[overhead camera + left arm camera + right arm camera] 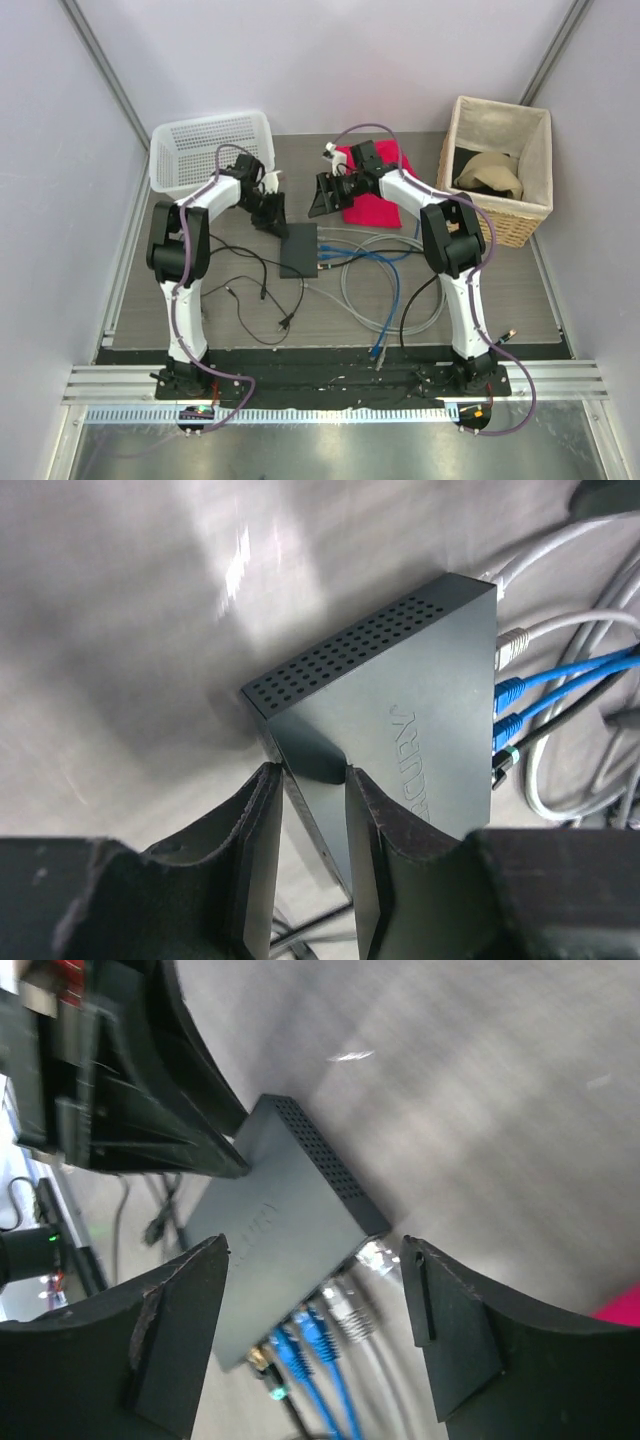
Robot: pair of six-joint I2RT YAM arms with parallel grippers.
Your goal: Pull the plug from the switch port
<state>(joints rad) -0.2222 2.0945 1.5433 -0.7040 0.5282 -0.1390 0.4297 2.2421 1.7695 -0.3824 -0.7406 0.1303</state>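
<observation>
Almost set for the pull: brace first, then grip one plug

Nearest me on the table [480, 290] lie loops of grey cable [346, 285] and blue cable [396, 290], running up to the switch [298, 250]. It sits flat between the two arms with its sockets along its right edge. From the right wrist I count two blue plugs [318, 1335], two grey-white plugs [350, 1315] and a dark one beside them, all seated. The task names none of them, so I must choose one.

Just beyond, my left gripper [312, 780] sits at the switch's far left corner, fingers only narrowly parted; I cannot tell whether they touch the casing. My right gripper [312, 1250] hangs above the socket edge, spread wide and holding nothing.

To do this well I would pin the box with the left first, since it looks light and would likely slide with the cable. Then I would lower the right, close on the plug body rather than the cord, and draw straight out from the socket. The plugs sit close together, so a narrower opening going in should help.

Farther back are the red cloth [375, 205], the white basket [205, 125] and the wicker basket [510, 225].
</observation>
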